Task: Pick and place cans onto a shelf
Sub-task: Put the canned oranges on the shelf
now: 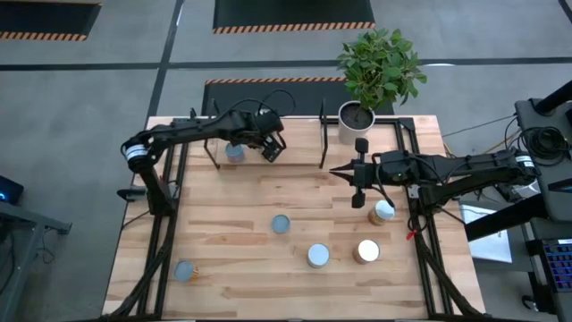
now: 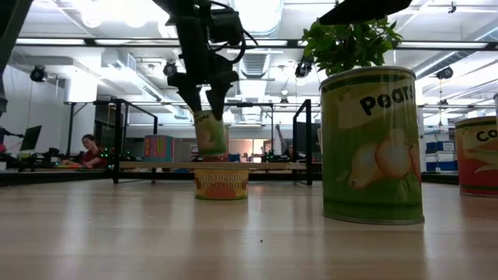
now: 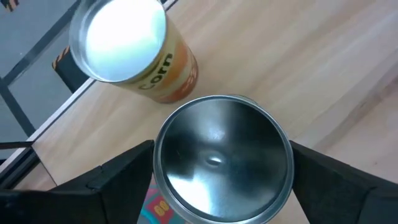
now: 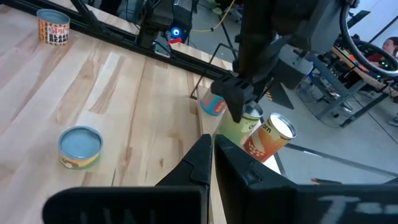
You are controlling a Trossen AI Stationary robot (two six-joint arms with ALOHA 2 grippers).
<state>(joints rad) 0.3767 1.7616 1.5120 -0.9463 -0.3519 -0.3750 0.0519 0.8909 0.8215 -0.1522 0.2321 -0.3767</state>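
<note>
Silver-top can (image 3: 222, 158) on shelf (image 1: 299, 148), betw spread left fingers (image 3: 109, 180); right fingers (image 4: 214, 163) together; plant in pot (image 1: 355, 116).

Pear can (image 2: 372, 144) hiding plant pot

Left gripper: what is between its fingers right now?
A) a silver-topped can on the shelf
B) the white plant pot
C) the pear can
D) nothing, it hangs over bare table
A: the left wrist view shows the left gripper with its fingers either side of a silver-topped can, beside a corn can on the shelf.
</note>
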